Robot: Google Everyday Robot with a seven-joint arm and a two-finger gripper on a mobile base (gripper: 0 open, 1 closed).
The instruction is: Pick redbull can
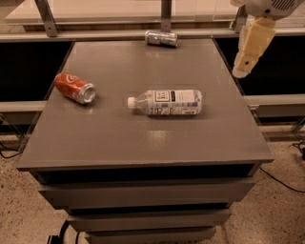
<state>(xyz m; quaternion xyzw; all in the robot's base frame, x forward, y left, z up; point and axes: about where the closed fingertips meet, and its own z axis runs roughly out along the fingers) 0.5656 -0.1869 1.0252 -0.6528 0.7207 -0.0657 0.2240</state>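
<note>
At the top centre of the frame, on its side along the far edge of the grey table (143, 143): the redbull can (161, 38), slim, silvery with dark blue patches, long axis running left to right. Just behind it, a pale rail (95, 34) across the whole width, and the foot of a metal post (166, 14) straight above in the frame. Untouched, with nothing pressed against it, well apart from everything else on the tabletop. Lower down, near the middle of the frame, a clear plastic bottle (167, 102), also on its side, white cap pointing left, label with dark print facing up. Farther left, toward the left edge of the tabletop, an orange-red soda can (75, 87), wider than the slim one, lying at a slant with its silvery end turned toward the lower right. All three well apart from one another. In the upper right corner, the gripper (242, 71): cream-coloured, hanging down at a slight slant from a white arm part (267, 5) at the very top edge, tip about level with the right edge of the table, well to the right of the redbull can and lower in the frame, touching nothing on the tabletop. Claw spread or pressed together: cannot tell. Under the tabletop, stacked grey drawer-like tiers (143, 195), each set a little farther back than the one above. Around the base, a speckled floor (28, 209), with a dark cable (281, 178) trailing across it at the lower right.
</note>
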